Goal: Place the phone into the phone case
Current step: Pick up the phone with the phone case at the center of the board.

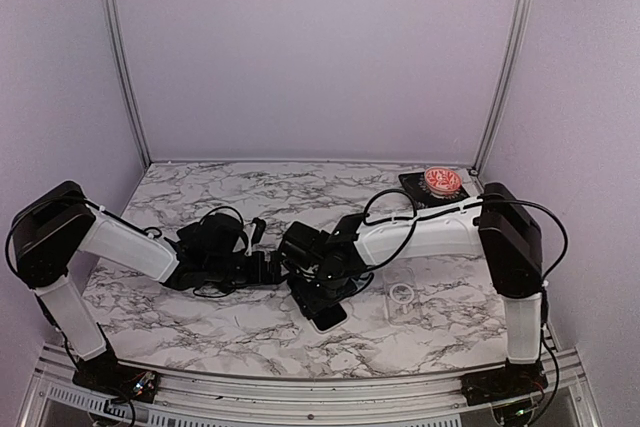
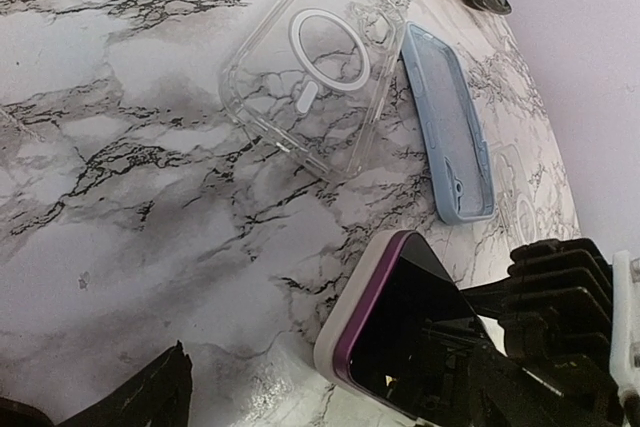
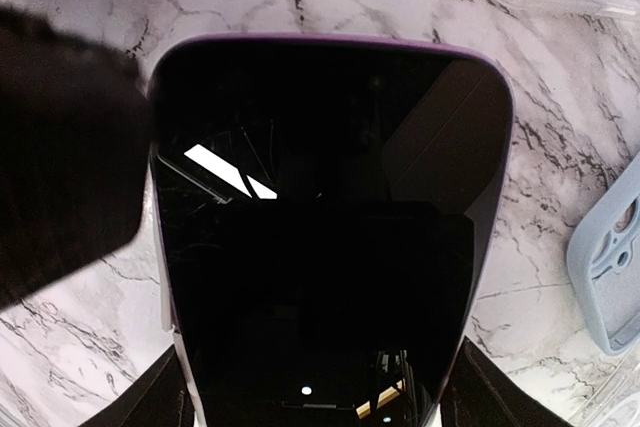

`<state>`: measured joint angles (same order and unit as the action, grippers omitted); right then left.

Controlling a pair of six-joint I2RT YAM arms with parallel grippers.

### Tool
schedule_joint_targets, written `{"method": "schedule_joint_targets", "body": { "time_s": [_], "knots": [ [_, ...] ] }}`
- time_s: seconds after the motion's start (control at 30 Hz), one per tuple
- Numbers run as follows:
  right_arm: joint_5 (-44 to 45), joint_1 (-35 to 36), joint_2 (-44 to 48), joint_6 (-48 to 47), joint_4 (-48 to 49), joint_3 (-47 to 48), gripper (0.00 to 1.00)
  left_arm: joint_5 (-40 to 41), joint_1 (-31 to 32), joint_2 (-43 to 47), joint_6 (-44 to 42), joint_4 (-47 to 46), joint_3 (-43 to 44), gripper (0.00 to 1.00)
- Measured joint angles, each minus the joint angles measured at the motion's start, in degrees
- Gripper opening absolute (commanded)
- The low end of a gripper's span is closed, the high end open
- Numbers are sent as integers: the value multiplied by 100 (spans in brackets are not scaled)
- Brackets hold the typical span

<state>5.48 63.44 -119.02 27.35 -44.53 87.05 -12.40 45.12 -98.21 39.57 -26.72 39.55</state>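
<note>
The phone [image 3: 320, 207], black screen with a purple rim, lies face up on the marble table, its near end seated in a white phone case [image 2: 345, 322]. A sliver of that case shows along the phone's left edge [image 3: 165, 297]. My right gripper [image 3: 315, 397] straddles the phone with a finger against each long side. In the top view it [image 1: 318, 287] stands over the phone [image 1: 326, 315]. My left gripper [image 1: 270, 269] is open just left of the phone; one finger [image 2: 140, 397] is apart from it, and the other appears as a dark mass [image 3: 60, 177] at the phone's corner.
A clear case with a white ring [image 2: 310, 67] and a light blue case [image 2: 450, 137] lie beyond the phone. The clear case also shows in the top view [image 1: 400, 295]. A red-and-white round object on a black pad [image 1: 442, 181] sits at the back right.
</note>
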Motion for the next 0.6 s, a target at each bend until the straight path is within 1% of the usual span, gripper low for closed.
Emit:
{"method": "schedule_joint_targets", "body": {
  "time_s": [0.2,0.4,0.5,0.6],
  "knots": [
    [160,15,295,11,363,-431,26,-227,-24,146,31,-127,-22,99],
    [455,68,1060,9,1307,-1508,24,-667,-131,267,551,-1390,-407,95],
    [625,122,1405,15,1832,-2009,23,-835,-142,260,763,-1790,-398,94],
    [844,190,1589,2,2245,-2291,22,-975,-107,214,870,-2085,-369,92]
  ]
}}
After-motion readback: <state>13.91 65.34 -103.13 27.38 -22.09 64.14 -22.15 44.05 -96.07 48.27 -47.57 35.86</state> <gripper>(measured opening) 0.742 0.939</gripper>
